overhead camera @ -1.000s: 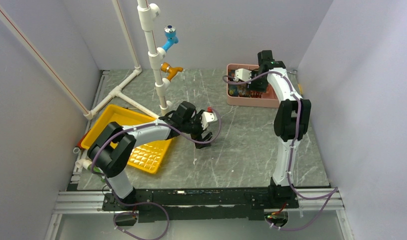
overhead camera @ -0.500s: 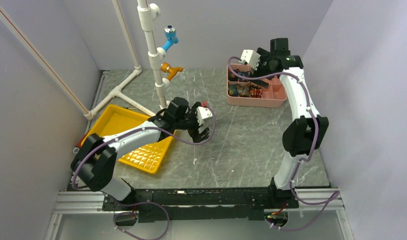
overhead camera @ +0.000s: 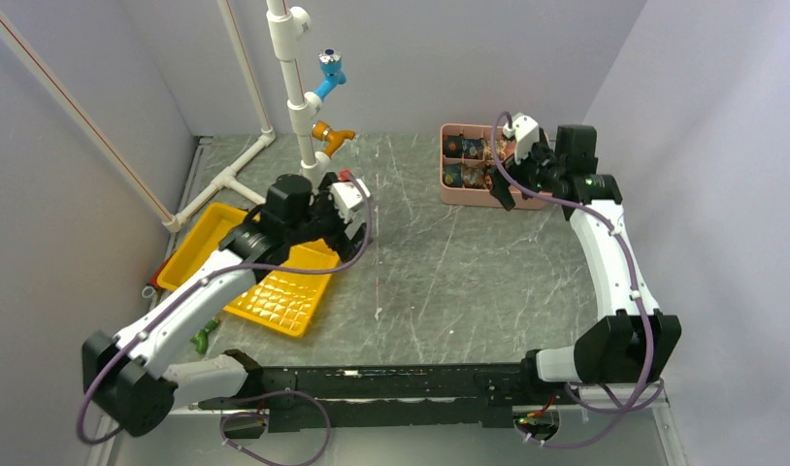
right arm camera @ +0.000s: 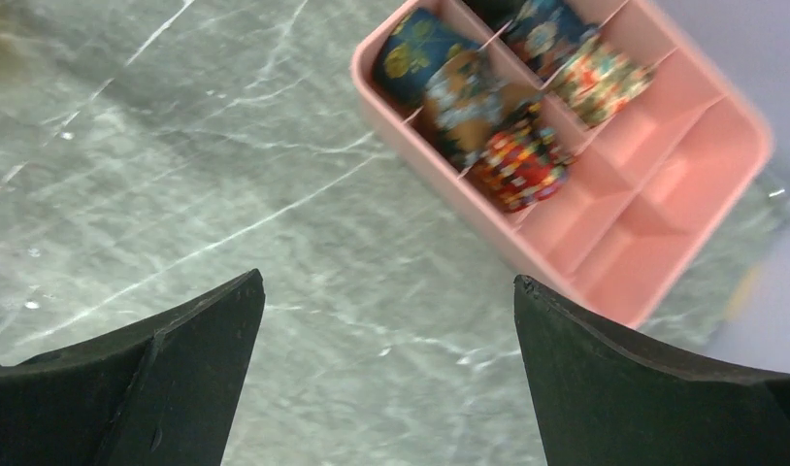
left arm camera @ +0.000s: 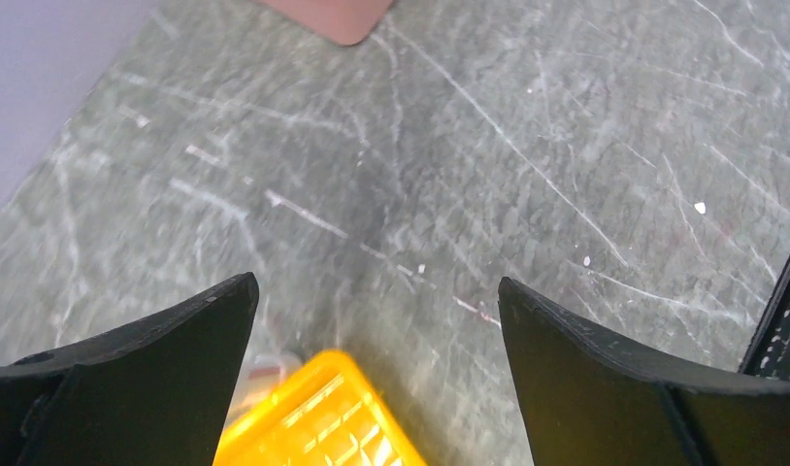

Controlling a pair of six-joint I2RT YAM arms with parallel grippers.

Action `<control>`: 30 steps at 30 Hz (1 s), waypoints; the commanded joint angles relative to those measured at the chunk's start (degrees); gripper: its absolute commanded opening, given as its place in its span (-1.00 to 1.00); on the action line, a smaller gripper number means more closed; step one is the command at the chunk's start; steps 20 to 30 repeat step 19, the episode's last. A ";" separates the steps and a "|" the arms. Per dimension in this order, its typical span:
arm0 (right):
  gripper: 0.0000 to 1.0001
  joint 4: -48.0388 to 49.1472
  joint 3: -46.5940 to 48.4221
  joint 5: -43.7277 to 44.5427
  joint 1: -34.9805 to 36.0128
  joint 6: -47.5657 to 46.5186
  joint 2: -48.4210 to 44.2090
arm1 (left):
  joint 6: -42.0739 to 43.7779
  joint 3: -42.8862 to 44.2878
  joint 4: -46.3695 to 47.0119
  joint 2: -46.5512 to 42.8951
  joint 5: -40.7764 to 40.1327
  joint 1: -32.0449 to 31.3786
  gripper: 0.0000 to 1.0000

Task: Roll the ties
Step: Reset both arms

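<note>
Left gripper [left arm camera: 374,283]: fingers are spread wide apart and nothing is held between them. It is poised above the far corner of the yellow tray [overhead camera: 275,303], which lies at the left of the table [overhead camera: 469,282]. Bare table surface is seen between its fingers in the left wrist view.

Right gripper [right arm camera: 386,280]: fingers are likewise spread wide and nothing is gripped. It is held above the table at the far right, close to the near wall of the pink box [right arm camera: 702,146]. No contact with the box is seen.

Ties [right arm camera: 517,155]: several are found as small tight rolls, set in the divided compartments toward the box's left end as seen from above. Each is patterned in red, blue or gold.

A white pipe stand [overhead camera: 294,97] is noted at the far left.
</note>
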 commanded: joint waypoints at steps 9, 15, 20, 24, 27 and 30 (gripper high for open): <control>0.99 14.38 -27.18 3.14 0.21 19.86 -14.69 | -11.11 -10.04 -18.30 -16.19 -15.58 10.32 0.99; 0.99 13.91 -30.79 4.14 0.21 21.17 -18.20 | -15.40 -13.49 -16.31 -17.66 -16.30 16.98 0.99; 1.00 12.76 -29.77 3.95 0.30 22.35 -18.40 | -16.21 -11.40 -16.00 -16.29 -17.51 20.25 0.98; 1.00 12.76 -29.77 3.95 0.30 22.35 -18.40 | -16.21 -11.40 -16.00 -16.29 -17.51 20.25 0.98; 1.00 12.76 -29.77 3.95 0.30 22.35 -18.40 | -16.21 -11.40 -16.00 -16.29 -17.51 20.25 0.98; 1.00 12.76 -29.77 3.95 0.30 22.35 -18.40 | -16.21 -11.40 -16.00 -16.29 -17.51 20.25 0.98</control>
